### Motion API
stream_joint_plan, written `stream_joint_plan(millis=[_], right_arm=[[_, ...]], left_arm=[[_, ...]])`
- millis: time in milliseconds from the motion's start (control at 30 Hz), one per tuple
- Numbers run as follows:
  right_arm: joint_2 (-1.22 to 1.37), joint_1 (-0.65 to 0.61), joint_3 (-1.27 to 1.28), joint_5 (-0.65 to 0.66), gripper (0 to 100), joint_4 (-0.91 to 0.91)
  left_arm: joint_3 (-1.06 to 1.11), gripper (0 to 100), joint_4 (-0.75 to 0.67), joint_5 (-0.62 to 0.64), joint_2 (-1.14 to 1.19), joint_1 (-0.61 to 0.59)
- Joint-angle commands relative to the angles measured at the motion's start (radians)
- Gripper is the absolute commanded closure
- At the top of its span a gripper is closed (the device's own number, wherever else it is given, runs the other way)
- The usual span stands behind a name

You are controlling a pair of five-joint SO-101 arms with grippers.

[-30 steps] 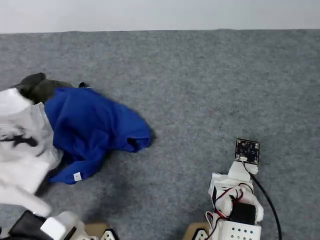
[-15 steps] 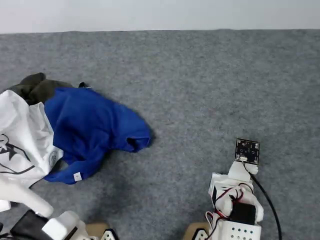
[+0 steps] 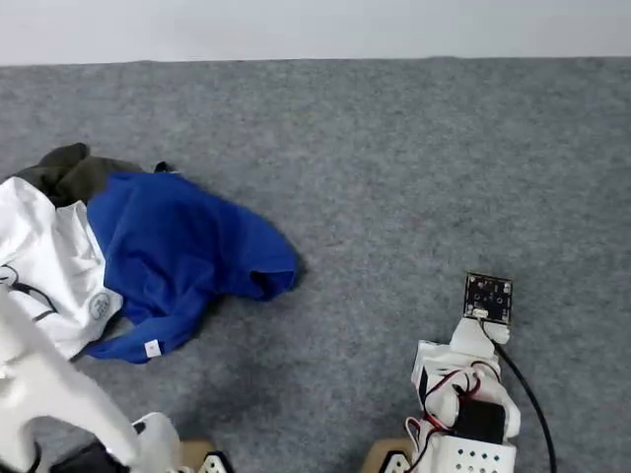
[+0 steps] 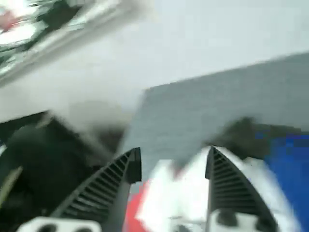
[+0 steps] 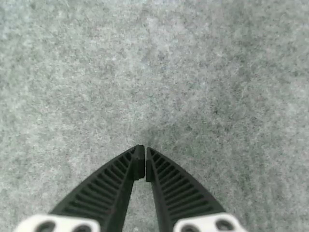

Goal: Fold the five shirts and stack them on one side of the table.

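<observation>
Though you need five folded, none looks folded yet: white shirt (image 3: pixel 44 266), blue shirt (image 3: pixel 177 246) and dark shirt (image 3: pixel 69 169) lie heaped at the tabletop's (image 3: pixel 414 177) left. Your left tool (image 4: pixel 174 151) gapes above the white shirt; your right tool (image 5: pixel 145 149) sits closed, empty.

Grey felt table (image 3: pixel 414 177); plain white wall (image 3: pixel 315 28) along far edge.

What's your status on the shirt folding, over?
Left gripper open, white shirt below it. Right gripper shut above bare grey mat. Blue shirt and dark shirt crumpled against the white one, none folded.
</observation>
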Motion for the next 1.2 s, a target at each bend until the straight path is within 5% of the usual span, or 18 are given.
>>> stream_joint_plan(millis=[0,200,467,733,1000,1167], right_arm=[[-0.007,-0.005,0.015,0.012,98.9,0.004],[-0.007,-0.005,0.015,0.012,98.9,0.004],[-0.007,-0.005,0.015,0.012,98.9,0.004],[-0.007,-0.005,0.015,0.012,98.9,0.004],[-0.007,-0.005,0.015,0.012,98.9,0.004],[-0.007,-0.005,0.015,0.012,98.9,0.004]], left_arm=[[0.058,78,0.183,0.091,-0.031,0.272],[0.314,78,0.16,0.278,0.032,0.545],[0.512,78,-0.041,0.365,0.196,0.741],[0.564,79,-0.152,0.367,0.497,0.755],[0.44,100,-0.187,0.365,0.631,0.773],[0.357,100,-0.147,0.37,0.631,0.775]])
